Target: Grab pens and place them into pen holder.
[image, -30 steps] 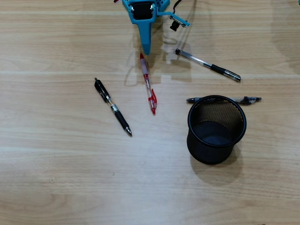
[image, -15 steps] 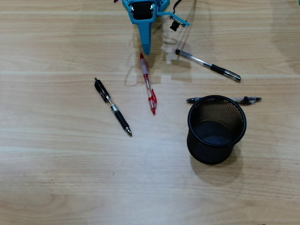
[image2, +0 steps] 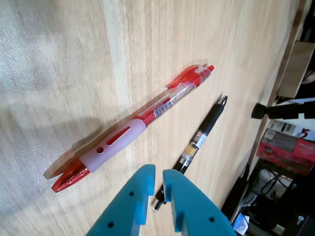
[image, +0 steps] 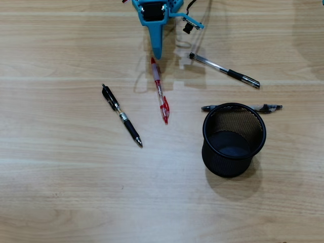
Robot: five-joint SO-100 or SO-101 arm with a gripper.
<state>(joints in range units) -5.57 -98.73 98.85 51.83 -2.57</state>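
At 12 o'clock of overhead view: gripper (image: 157, 53) hovering over table (image: 61, 192), jaws nearly closed, slim gap only, holding nothing. Red-and-clear pen (image: 159, 91) just below tip, toward 6 o'clock; beyond jaws, up and to the left, in wrist view (image2: 133, 129). Black click pen (image: 121, 115) at 9 o'clock, clear stick pen (image: 224, 70) at 2 o'clock, dark pen (image: 268, 107) behind pen holder (image: 234, 139) at 4 o'clock. Holder empty. Step, likely: approach for first pick. Next: open jaws, descend astride red barrel, close.
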